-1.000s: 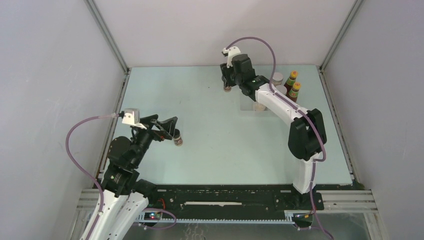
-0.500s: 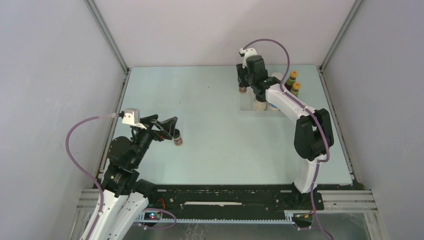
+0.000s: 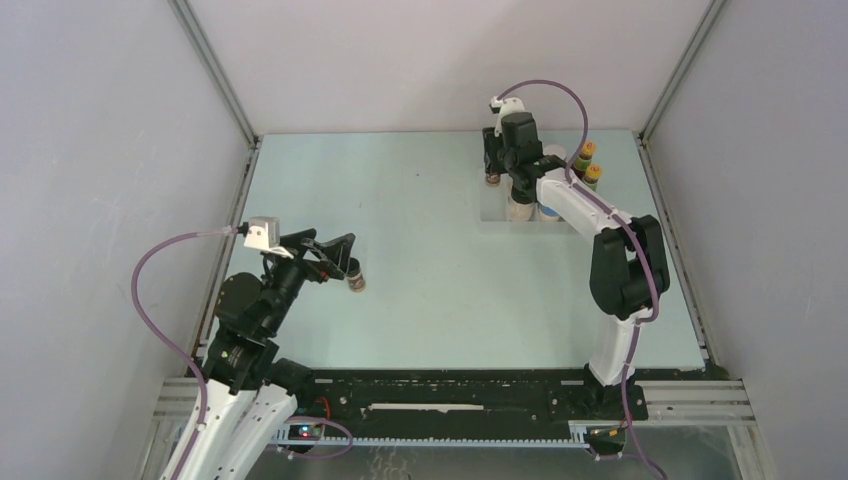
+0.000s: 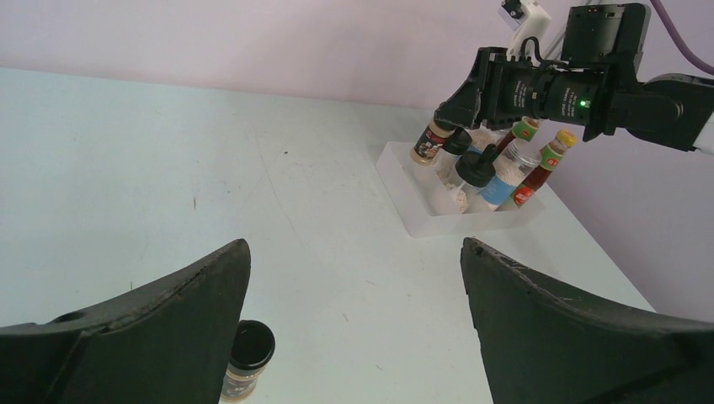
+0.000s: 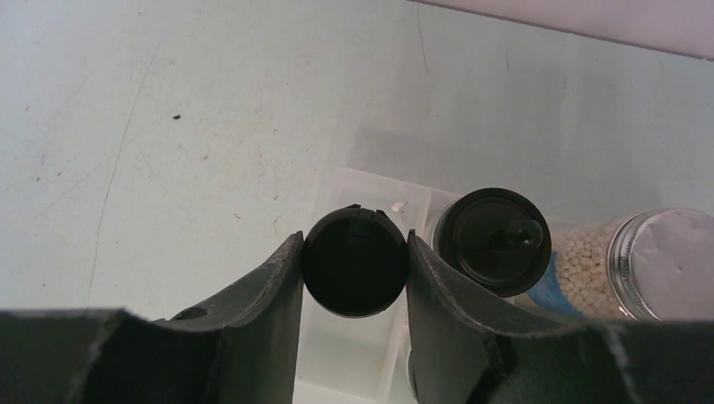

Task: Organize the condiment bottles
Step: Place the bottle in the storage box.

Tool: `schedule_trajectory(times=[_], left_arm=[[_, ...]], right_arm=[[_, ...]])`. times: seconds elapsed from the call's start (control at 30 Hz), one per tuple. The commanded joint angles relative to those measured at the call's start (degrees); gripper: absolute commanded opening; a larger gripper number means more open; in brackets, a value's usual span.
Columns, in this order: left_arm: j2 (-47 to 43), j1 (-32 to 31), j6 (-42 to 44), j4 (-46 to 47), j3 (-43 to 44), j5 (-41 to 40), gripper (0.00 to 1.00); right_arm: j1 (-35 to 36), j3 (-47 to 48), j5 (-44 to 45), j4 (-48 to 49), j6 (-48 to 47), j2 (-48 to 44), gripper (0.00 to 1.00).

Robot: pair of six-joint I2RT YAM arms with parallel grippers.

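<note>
My right gripper (image 3: 493, 168) is shut on a tiny dark jar (image 5: 354, 261) with a black lid and holds it over the back left corner of a clear tray (image 5: 354, 358). The tray (image 4: 402, 179) holds a black-lidded pale jar (image 5: 495, 241), a grey-lidded blue-labelled jar (image 5: 665, 261) and two red sauce bottles with yellow caps (image 4: 539, 168). The held jar also shows in the left wrist view (image 4: 429, 143). My left gripper (image 3: 345, 262) is open and empty. A second tiny dark jar (image 4: 246, 370) stands on the table just beside its left finger (image 4: 168, 320).
The tray (image 3: 492, 208) sits at the back right of the pale green table, close to the right wall. White enclosure walls and metal frame rails bound the table on three sides. My right arm reaches across above the tray.
My right gripper has carried the tiny dark jar to the right, from the open table to above the tray's corner. The left arm and the jar beside it have not moved.
</note>
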Motion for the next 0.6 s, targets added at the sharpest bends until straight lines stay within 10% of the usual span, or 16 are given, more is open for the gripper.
schedule_trajectory(times=[0.0, 0.57], left_arm=[[0.0, 0.2, 0.6, 1.8, -0.8, -0.1, 0.99], [1.9, 0.2, 0.9, 2.1, -0.3, -0.2, 0.99]], right_arm=[[-0.9, 0.8, 0.0, 3.6, 1.2, 1.1, 0.0], [-1.8, 6.1, -1.3, 4.3, 1.2, 8.3, 0.0]])
